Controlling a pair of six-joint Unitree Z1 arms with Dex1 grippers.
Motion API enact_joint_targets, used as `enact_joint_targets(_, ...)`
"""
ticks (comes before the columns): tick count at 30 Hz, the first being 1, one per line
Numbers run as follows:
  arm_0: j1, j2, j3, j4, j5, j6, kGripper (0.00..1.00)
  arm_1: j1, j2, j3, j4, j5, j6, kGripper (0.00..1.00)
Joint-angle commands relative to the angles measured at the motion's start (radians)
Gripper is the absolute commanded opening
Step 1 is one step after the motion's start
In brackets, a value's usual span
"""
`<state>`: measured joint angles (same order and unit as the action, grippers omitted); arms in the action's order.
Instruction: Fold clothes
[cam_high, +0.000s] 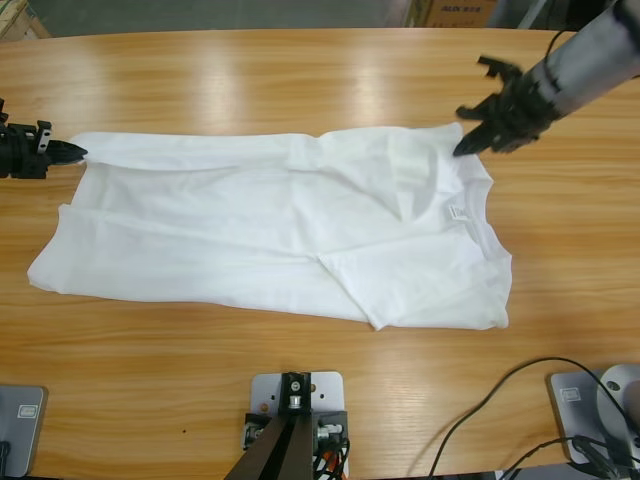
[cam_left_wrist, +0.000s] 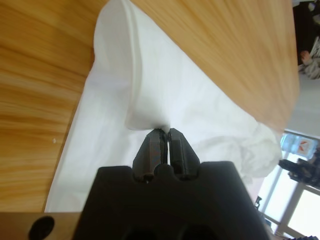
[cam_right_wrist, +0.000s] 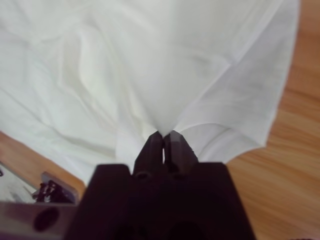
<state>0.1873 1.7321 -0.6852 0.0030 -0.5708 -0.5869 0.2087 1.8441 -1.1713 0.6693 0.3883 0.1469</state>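
Observation:
The white T-shirt (cam_high: 250, 225) lies along the wooden table (cam_high: 300, 80) with its collar end to the right and its hem end to the left. A small white label (cam_high: 457, 213) shows near the collar. My left gripper (cam_high: 78, 152) comes in from the left edge and is shut on the shirt's far hem corner; the left wrist view shows its jaws (cam_left_wrist: 164, 132) pinching a raised fold of the T-shirt (cam_left_wrist: 165, 85). My right gripper (cam_high: 466, 148) reaches in from the upper right and is shut on the far shoulder edge, with T-shirt fabric (cam_right_wrist: 150, 65) pulled taut from its gripper tips (cam_right_wrist: 163, 134).
Bare wood surrounds the shirt on all sides. Black cables (cam_high: 500, 410) run across the table's near right corner. A cardboard box (cam_high: 455, 12) stands beyond the far edge.

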Motion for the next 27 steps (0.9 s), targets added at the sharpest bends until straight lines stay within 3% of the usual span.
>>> enact_joint_targets(1,0.018,-0.095,-0.044,0.094,-0.016,0.009,0.0,-0.05,-0.076,-0.095,0.105,0.01,-0.021,0.0)
enact_joint_targets(12,0.026,-0.138,-0.089,0.166,-0.018,0.012,0.0,-0.087,-0.134,-0.159,0.159,0.004,-0.023,0.0)
enact_joint_targets(23,0.027,-0.126,-0.12,0.205,-0.024,0.03,0.0,-0.096,-0.094,-0.215,0.181,0.035,-0.015,0.0)
enact_joint_targets(24,0.027,-0.124,-0.12,0.207,-0.024,0.033,0.0,-0.096,-0.086,-0.203,0.18,0.045,-0.012,0.116)
enact_joint_targets(25,0.027,-0.122,-0.12,0.207,-0.024,0.035,0.0,-0.095,-0.078,-0.19,0.177,0.058,-0.01,0.495)
enact_joint_targets(26,0.027,-0.12,-0.12,0.207,-0.024,0.035,0.0,-0.093,-0.073,-0.171,0.169,0.069,-0.009,0.715)
enact_joint_targets(27,0.027,-0.117,-0.121,0.207,-0.024,0.035,0.0,-0.088,-0.073,-0.148,0.153,0.075,-0.009,0.823)
